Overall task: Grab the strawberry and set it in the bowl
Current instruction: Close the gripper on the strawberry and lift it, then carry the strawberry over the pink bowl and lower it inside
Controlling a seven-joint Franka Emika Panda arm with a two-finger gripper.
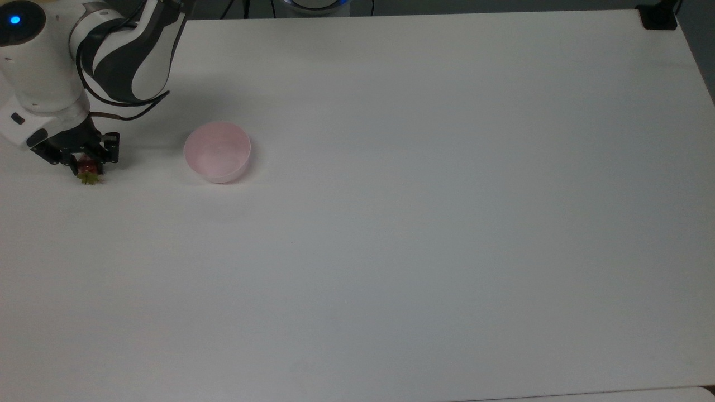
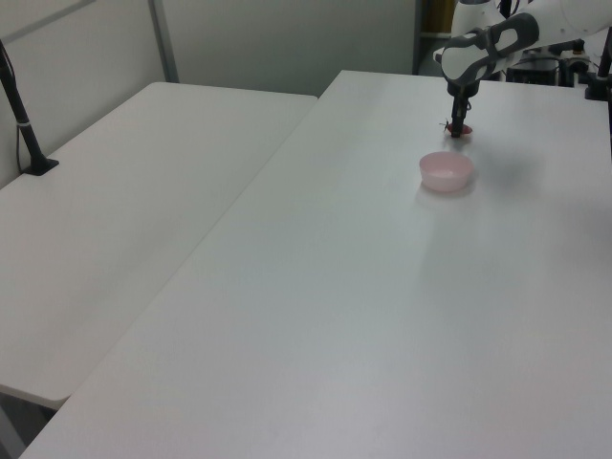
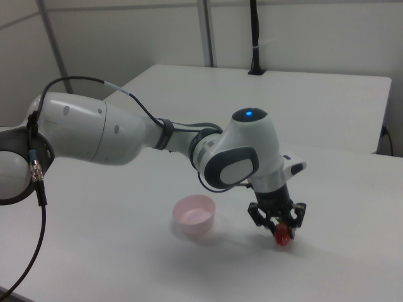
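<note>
End effector (image 1: 86, 163) clamping onto the strawberry (image 1: 87, 167) down on the white table (image 1: 391, 223), pink bowl (image 1: 217, 151) sitting near, to the top view's right

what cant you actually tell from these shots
- Top view: the gripper covers most of the strawberry; mainly its green cap shows.
- Left view: strawberry too small, arm in front.
- Whether it has lifted off the table.
</note>
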